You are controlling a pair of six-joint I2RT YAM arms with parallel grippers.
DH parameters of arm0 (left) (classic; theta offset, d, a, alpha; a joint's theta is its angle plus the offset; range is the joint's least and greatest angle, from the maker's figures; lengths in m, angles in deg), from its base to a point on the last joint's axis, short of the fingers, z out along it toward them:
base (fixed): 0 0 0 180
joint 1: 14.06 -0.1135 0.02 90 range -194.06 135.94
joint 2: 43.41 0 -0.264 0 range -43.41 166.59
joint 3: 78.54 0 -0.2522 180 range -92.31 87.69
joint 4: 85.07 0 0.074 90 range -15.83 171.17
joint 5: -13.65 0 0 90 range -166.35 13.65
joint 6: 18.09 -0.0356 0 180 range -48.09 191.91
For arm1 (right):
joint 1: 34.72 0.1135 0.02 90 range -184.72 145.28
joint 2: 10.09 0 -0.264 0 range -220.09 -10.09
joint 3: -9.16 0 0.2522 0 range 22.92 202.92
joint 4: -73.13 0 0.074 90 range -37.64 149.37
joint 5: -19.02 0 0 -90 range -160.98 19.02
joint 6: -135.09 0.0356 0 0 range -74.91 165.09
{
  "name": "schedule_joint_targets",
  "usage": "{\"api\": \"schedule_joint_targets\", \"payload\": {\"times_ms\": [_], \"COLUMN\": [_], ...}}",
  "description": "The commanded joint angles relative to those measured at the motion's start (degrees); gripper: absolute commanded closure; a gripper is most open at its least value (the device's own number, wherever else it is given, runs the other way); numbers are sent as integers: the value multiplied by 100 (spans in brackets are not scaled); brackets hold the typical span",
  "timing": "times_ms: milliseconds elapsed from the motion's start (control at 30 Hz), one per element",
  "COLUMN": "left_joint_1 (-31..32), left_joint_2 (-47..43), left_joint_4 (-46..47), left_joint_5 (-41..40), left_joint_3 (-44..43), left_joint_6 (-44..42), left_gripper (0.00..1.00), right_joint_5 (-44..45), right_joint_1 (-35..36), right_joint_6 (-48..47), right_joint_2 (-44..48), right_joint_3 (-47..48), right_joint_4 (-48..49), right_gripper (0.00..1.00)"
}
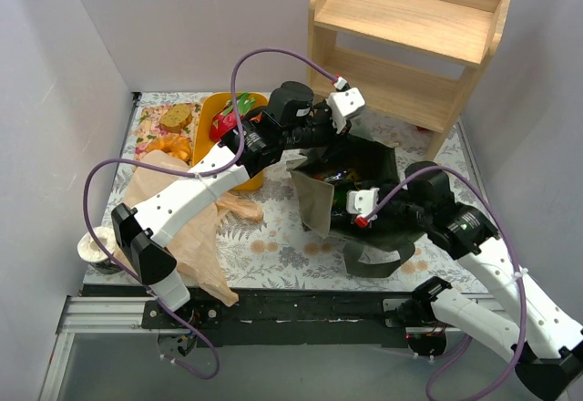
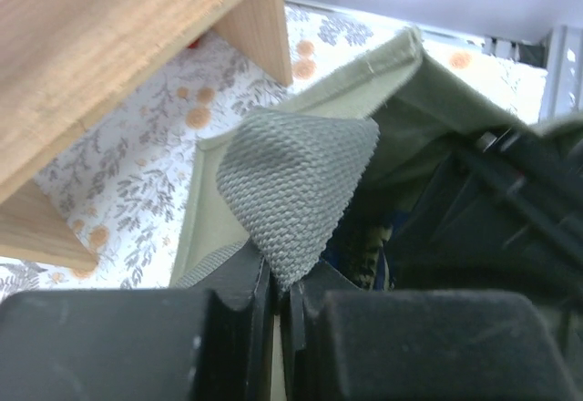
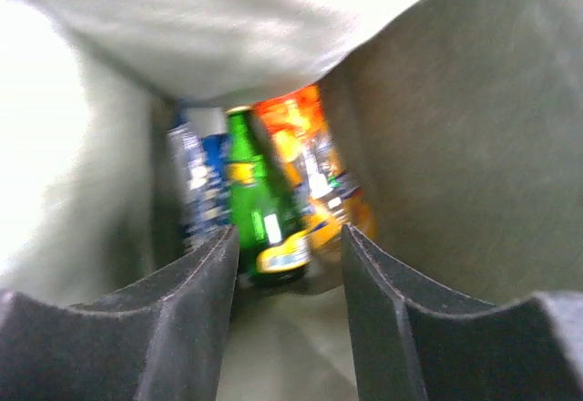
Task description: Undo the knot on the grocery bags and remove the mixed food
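My left gripper [image 1: 339, 138] [image 2: 278, 287] is shut on the grey-green webbing strap [image 2: 291, 191] of the dark green tote [image 1: 378, 159] and holds it up at the tote's back rim. Inside the tote my right gripper [image 1: 344, 197] [image 3: 290, 237] is open with nothing between its fingers. Just ahead of it lies a green bottle [image 3: 264, 205], flanked by a blue packet [image 3: 196, 178] and an orange item [image 3: 305, 146]. The tan plastic bag [image 1: 182, 228] lies flat at the left under my left arm; I cannot make out its knot. A bread slice [image 1: 176, 117], a donut [image 1: 171, 146] and red-and-green produce [image 1: 228, 118] sit at the back left.
A wooden shelf [image 1: 410, 27] stands at the back right, close behind the tote. A yellow-orange container [image 1: 205, 150] holds the produce. A small white cup [image 1: 96, 246] stands at the left edge near my left arm's base. White walls enclose the floral-covered table [image 1: 273, 246].
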Motion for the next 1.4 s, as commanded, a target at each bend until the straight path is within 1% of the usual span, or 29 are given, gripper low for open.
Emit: {"api": "schedule_joint_targets", "payload": {"times_ms": [0, 167, 300, 467, 667, 767, 867, 967, 1000, 1067, 1200, 1267, 1367], "left_joint_1": [85, 85, 85, 94, 85, 94, 85, 85, 85, 85, 85, 85, 85], "left_joint_2": [-158, -263, -377, -448, -518, -518, -536, -527, -509, -466, -395, -369, -351], "left_joint_4": [761, 752, 761, 744, 743, 735, 743, 743, 735, 735, 726, 708, 664], "left_joint_5": [182, 147, 68, 68, 173, 200, 226, 287, 296, 323, 332, 331, 305], "left_joint_3": [-609, -487, -354, -319, -363, -372, -328, -319, -319, -337, -468, -512, -583], "left_joint_6": [158, 0, -141, -185, -282, -265, -256, -229, -212, -185, -185, -220, -273], "left_gripper": [100, 100, 100, 100, 100, 100, 100, 100, 100, 100, 100, 100, 100], "right_joint_5": [152, 416, 364, 364, 812, 891, 778, 356, 103, -110, -67, 12, 240], "right_joint_1": [24, 15, -81, -125, -143, -134, -143, -134, -134, 5, 410, 629, 780], "right_joint_6": [-995, -1163, -961, -364, -118, 67, 339, 401, 549, 629, 718, 596, 245], "right_joint_2": [-511, -679, -566, -468, -864, -1092, -1251, -1382, -1513, -1716, -2366, -2498, -2736], "right_joint_3": [242, -13, -110, -304, -295, -233, -242, -225, -111, 56, 382, 382, 399], "right_joint_4": [703, 950, 967, 1073, 1029, 1029, 1081, 1117, 1152, 1196, 1502, 1809, 1890], "right_gripper": [46, 50, 51, 51, 54, 55, 55, 55, 55, 54, 53, 52, 51]}}
